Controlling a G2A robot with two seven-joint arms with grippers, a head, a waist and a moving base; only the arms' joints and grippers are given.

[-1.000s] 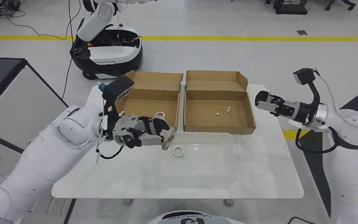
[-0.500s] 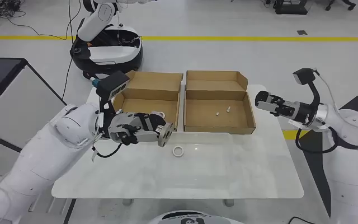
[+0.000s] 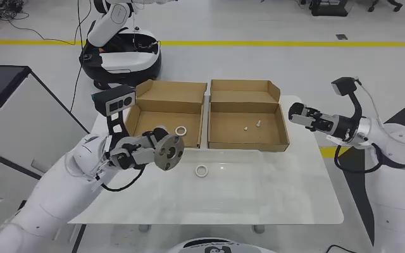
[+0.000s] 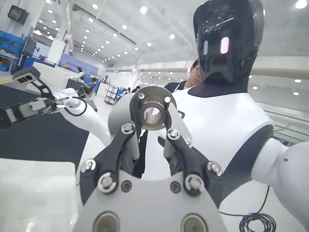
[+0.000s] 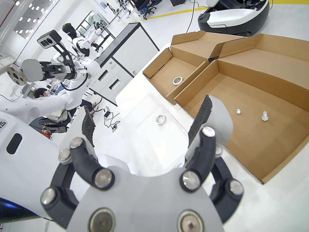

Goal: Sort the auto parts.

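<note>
My left gripper (image 3: 166,150) is shut on a round metal flange (image 3: 169,152), held above the table's left part with its flat face turned up toward the top camera. In the left wrist view the flange's hub (image 4: 150,115) sits clamped between the fingers. A white ring (image 3: 202,171) lies in a clear plastic tray in front of the boxes, and another ring (image 3: 181,131) lies in the left cardboard box (image 3: 155,121). Two small bolts (image 3: 245,128) (image 3: 258,123) lie in the right box (image 3: 228,133). My right gripper (image 3: 293,114) hangs open beside the right box's outer wall, with nothing between its fingers (image 5: 205,114).
Both open boxes stand side by side at the table's far half, lids folded back. The white table (image 3: 266,196) has free room in front and to the right. Another robot's base (image 3: 123,60) stands on the floor behind, and a dark cabinet (image 3: 12,82) to the left.
My left gripper has drawn back to the left and lifted, turning the flange from edge-on to face-up. The right arm has kept still.
</note>
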